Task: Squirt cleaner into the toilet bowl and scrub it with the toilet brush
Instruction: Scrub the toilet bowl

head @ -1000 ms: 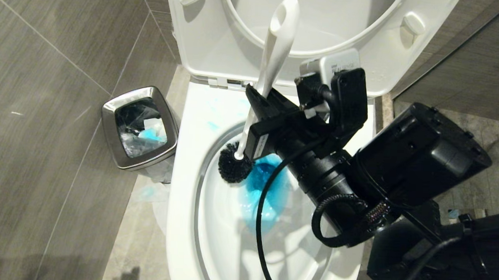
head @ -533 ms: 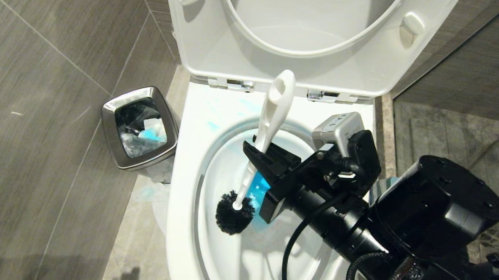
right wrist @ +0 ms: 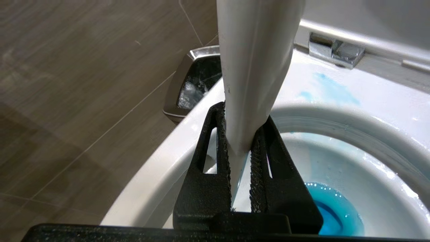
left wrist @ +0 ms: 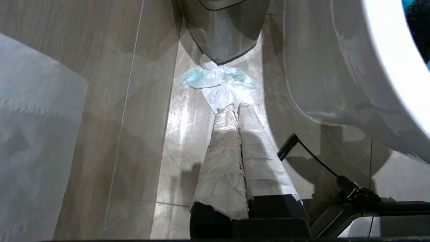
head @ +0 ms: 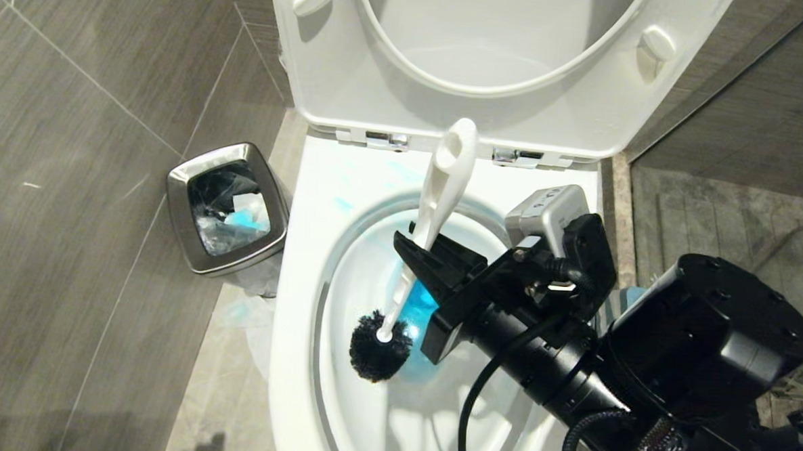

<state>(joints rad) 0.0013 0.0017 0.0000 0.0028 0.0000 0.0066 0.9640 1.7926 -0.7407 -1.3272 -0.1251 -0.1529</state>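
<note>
Toilet bowl [head: 303,302]: white ceramic, seat and lid [head: 326,80] raised upright against the back. Pale blue streaks mark the rear ledge near the hinges.

Cleaner [right wrist: 336,215]: vivid blue liquid pooled at the bottom of the bowl, partly hidden in the head view by the gripper.

Toilet brush [head: 436,200]: white handle with a looped tip, tilted, tip toward the hinges. Its black bristle head sits low inside the bowl, at the left edge of the blue pool, near the left inner wall.

Right gripper [head: 419,253]: reaching in over the bowl from the right, black fingers [right wrist: 208,158] clamped on the lower part of the brush handle; wrist view shows the handle pinched between both ribbed pads.

Left gripper [left wrist: 235,111]: low beside the bowl's outer wall, cloth-wrapped fingers pressed together, grasping nothing, tips at the edge of a blue-stained tissue [left wrist: 215,80] on the floor.

Steel bin [head: 226,208]: square, lidless, on the tiled floor left of the bowl, holding crumpled blue-tinted tissues.
</note>
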